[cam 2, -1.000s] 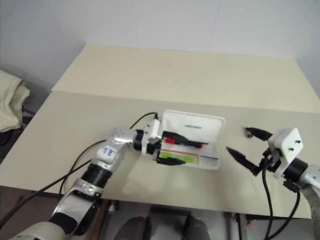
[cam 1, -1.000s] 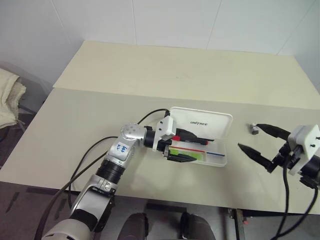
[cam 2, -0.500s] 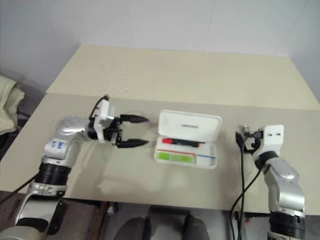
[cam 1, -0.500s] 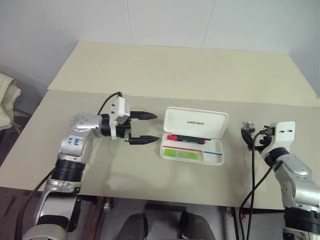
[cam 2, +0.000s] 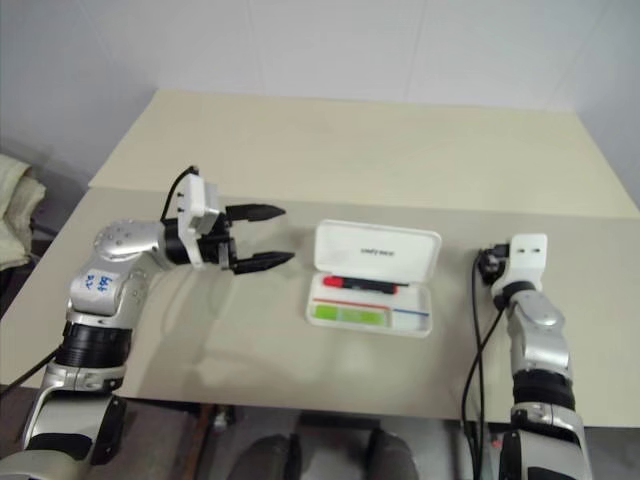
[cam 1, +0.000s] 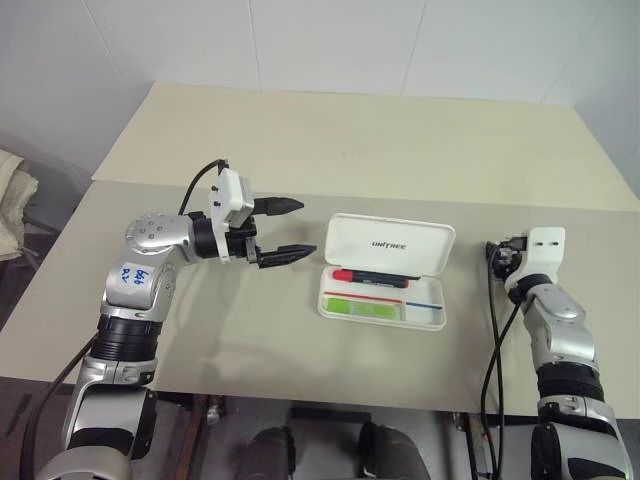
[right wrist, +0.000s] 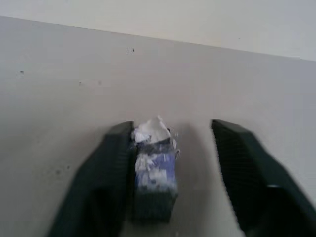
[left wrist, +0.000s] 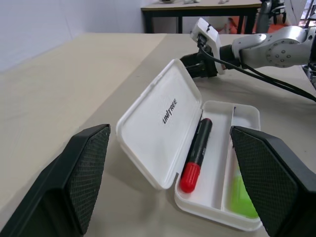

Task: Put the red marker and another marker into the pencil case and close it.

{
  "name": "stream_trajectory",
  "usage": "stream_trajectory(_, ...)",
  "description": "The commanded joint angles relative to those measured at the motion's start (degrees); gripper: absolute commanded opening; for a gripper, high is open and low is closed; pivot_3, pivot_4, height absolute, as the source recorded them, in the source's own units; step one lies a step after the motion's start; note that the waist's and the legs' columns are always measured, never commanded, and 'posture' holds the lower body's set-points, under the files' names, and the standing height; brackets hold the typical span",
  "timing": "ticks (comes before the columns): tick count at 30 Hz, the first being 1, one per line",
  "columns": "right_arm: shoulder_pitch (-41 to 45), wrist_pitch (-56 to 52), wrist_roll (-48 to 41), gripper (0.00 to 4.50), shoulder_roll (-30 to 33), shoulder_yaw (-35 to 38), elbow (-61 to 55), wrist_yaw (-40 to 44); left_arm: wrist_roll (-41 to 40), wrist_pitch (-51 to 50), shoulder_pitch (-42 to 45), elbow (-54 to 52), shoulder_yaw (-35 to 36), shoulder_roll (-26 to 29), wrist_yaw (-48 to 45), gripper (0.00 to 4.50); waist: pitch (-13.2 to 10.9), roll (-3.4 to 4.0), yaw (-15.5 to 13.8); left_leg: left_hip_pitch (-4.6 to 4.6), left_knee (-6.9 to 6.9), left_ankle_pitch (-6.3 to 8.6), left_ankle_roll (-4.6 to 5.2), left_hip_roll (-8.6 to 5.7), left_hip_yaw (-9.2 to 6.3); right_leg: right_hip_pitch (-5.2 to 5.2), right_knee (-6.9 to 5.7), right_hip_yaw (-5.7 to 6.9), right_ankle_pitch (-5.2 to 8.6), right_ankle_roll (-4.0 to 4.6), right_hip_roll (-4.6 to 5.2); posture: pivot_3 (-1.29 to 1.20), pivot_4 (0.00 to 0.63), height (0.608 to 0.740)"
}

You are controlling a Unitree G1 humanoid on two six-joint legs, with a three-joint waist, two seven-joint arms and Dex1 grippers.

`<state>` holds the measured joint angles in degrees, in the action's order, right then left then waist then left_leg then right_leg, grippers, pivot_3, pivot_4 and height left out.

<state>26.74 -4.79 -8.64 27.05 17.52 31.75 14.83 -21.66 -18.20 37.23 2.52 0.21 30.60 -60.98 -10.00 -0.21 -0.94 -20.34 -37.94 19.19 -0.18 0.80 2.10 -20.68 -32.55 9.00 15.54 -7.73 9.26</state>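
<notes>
Lying open near the front of the table [cam 1: 300, 150], the pencil case [cam 1: 385, 272] already holds both pens: the red marker [cam 1: 370, 277] sits in the tray next to the hinge, and the lime-green highlighter [cam 1: 362, 307] lies in front of it, nearer the robot. A small object by the right gripper, and then the lid, propped up toward the far side, seem left to deal with.

The left gripper [cam 1: 290, 229] hovers beside the case on its left, apart from it, jaws spread wide and empty. The right gripper [right wrist: 170, 163] is well off to the case's right, with a small blue-and-white object [right wrist: 154, 170] (some scrap or clip, I cannot tell what) standing between its half-spread fingers, against one and clear of the other, so nothing looks gripped.

As I judge it, the main risk is the light case skating across the smooth table if a finger pushes the lid sideways rather than down. A lid pressed at one corner might also fail to latch. The small object is part of the job, and the right arm's cable [cam 1: 495, 330] trails by it; neither blocks the way to the lid
</notes>
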Motion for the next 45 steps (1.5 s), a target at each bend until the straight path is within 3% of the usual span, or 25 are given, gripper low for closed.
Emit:
stream_trajectory(1, 0.84, 1.57, 0.74, 1.31, 0.82, -0.02, 0.97, -1.03, -1.01, -0.21, 0.41, -2.46, 1.61, 1.06, 1.00, 4.15, 0.00, 0.00, -0.02, 0.00, 0.00, 0.00, 0.00, 0.00, 0.00, 0.00, 0.00, 0.00, 0.00, 0.00, 0.00, 0.00, 0.150, 0.740)
stream_trajectory(3, 0.75, 1.59, 0.65, 0.54, 0.99, -0.23, 0.71, -0.72, -1.14, -0.29, 0.33, -2.60, 1.56, 1.17, 1.09, 4.15, 0.00, 0.00, -0.01, 0.00, 0.00, 0.00, 0.00, 0.00, 0.00, 0.00, 0.01, 0.00, 0.00, 0.00, 0.00, 0.00, 0.150, 0.740)
stream_trajectory(4, 0.71, 1.54, 0.53, 0.40, 1.08, -0.23, 0.46, -0.66, -1.15, -0.32, 0.41, -2.57, 1.47, 1.18, 1.17, 4.15, 0.00, 0.00, 0.00, 0.00, 0.00, 0.00, 0.00, 0.00, 0.00, 0.00, 0.00, 0.00, 0.00, 0.00, 0.00, 0.00, 0.150, 0.740)
stream_trajectory(15, -4.51, -2.69, -3.13, 0.40, 6.90, 2.08, -14.93, 5.82, -0.35, 1.96, 1.18, -0.41, -1.62, -0.80, -0.46, 4.15, -0.02, 0.03, -0.28, -0.04, 0.01, 0.00, 0.00, -0.01, 0.01, -0.02, 0.03, 0.00, 0.00, 0.00, 0.01, 0.00, 0.150, 0.740)
stream_trajectory(22, -18.38, -11.51, -18.95, 0.40, 16.05, 2.47, -40.50, 29.15, 0.14, 4.58, -0.11, 1.64, -3.56, -2.76, -2.37, 4.15, -0.02, 0.03, -0.49, -0.05, 0.06, 0.01, 0.00, 0.01, 0.03, -0.02, 0.11, 0.04, 0.00, -0.01, -0.02, 0.00, 0.150, 0.740)
stream_trajectory(27, -27.25, -14.11, -26.76, 0.40, 20.47, 0.82, -50.75, 43.67, 0.26, 5.52, -1.19, 1.87, -4.45, -3.39, -3.31, 4.15, -0.04, -0.02, -0.52, 0.00, 0.03, 0.02, 0.03, 0.02, 0.03, 0.04, 0.09, 0.04, 0.00, -0.01, -0.02, 0.00, 0.150, 0.740)
stream_trajectory(40, -16.31, -9.89, -19.72, 0.40, 18.68, -13.77, -38.05, 54.17, -0.07, 5.36, -3.62, 0.62, -5.23, -2.33, -4.87, 4.15, -0.07, -0.09, -0.64, -0.02, -0.07, 0.03, 0.06, 0.01, 0.01, 0.02, 0.06, 0.04, -0.09, 0.02, -0.01, 0.00, 0.150, 0.740)
stream_trajectory(45, -13.49, -7.42, -17.73, 0.40, 16.76, -15.98, -33.21, 56.05, -0.18, 4.94, -3.16, 0.56, -4.97, -2.11, -4.91, 4.15, -0.08, -0.12, -0.60, -0.08, -0.08, 0.04, 0.06, 0.01, 0.02, 0.01, 0.12, 0.08, -0.09, 0.02, -0.01, 0.00, 0.150, 0.740)
